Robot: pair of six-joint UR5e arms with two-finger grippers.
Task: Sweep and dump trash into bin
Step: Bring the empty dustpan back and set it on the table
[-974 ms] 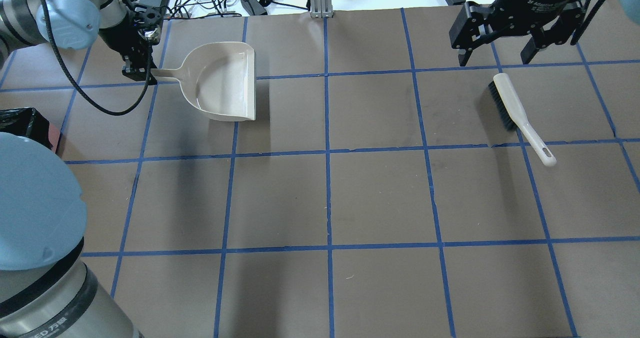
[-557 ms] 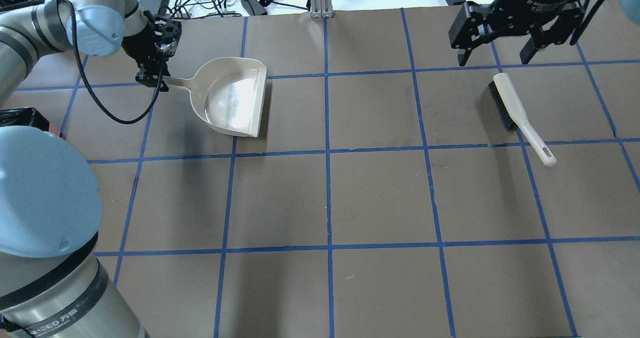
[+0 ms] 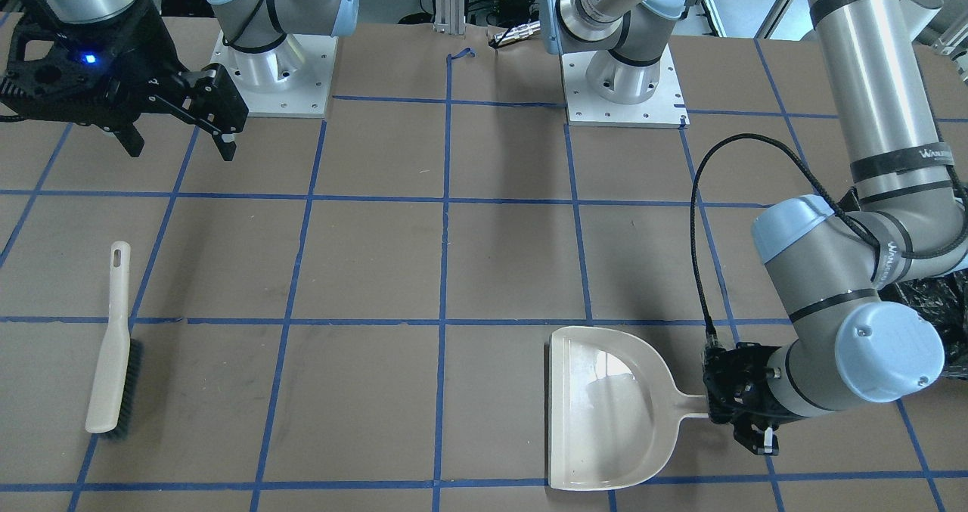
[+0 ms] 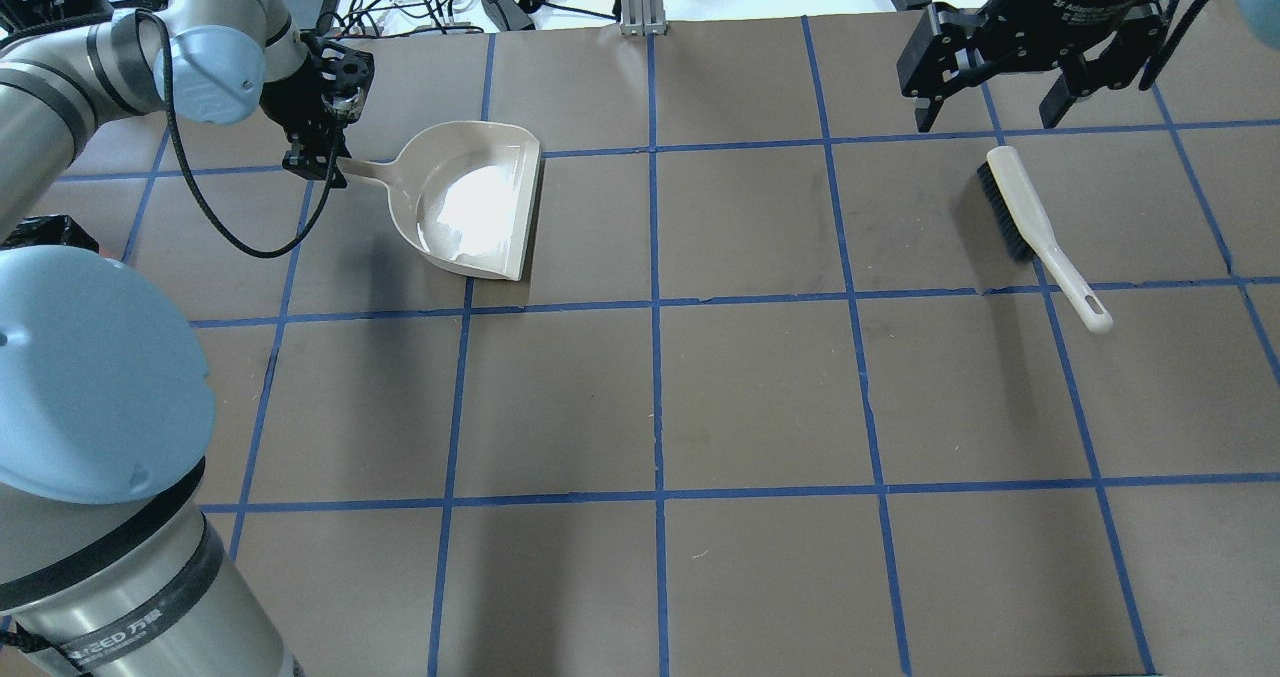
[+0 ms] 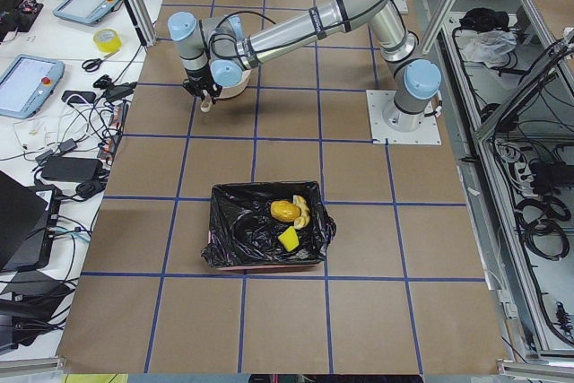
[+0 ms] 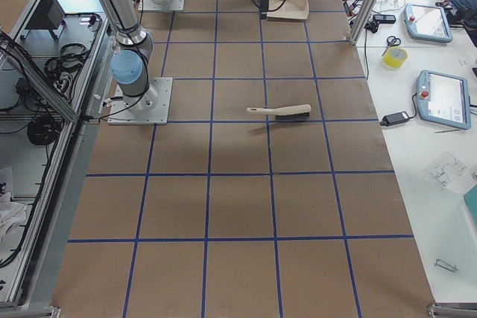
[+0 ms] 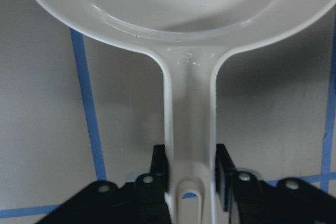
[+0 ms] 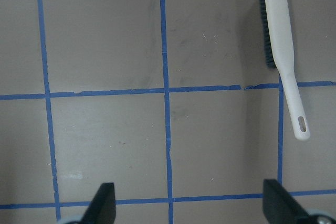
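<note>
Bench (image 4: 760, 387), bin (image 5: 235, 230) at robot's left end. Empty dustpan (image 4: 470, 202), handle clamped in left end effector (image 4: 318, 162): best lowered flat before release. Brush (image 4: 1030, 222) near right end effector (image 4: 990, 117), spread wide, empty-handed. Trash (image 5: 283, 211) inside bin.
</note>
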